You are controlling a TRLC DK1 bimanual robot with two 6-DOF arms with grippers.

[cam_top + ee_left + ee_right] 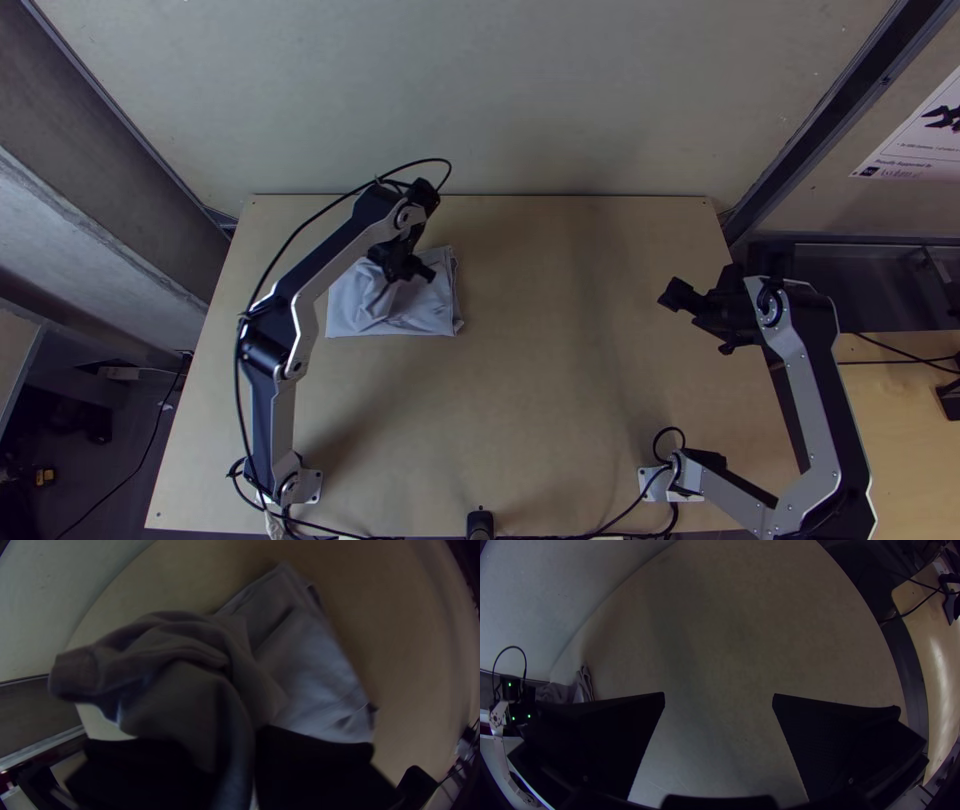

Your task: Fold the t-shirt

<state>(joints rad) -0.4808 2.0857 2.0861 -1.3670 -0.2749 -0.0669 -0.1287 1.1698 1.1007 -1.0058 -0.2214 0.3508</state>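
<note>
While apparently part-folded, one grey t-shirt [405,317] beneath left end effector [236,752], bunched portion clamped there; right end effector [718,694] well aside, spread wide, empty. Outstanding, by judgement: last fold, release, flattening.

Pale grey t-shirt [385,312], light tan table [560,390]

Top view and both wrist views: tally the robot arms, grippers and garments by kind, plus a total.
Robot arms: 2 (left arm, right arm)
Grippers: 2 (left gripper, right gripper)
Garments: 1 (t-shirt)
Total: 5
</note>
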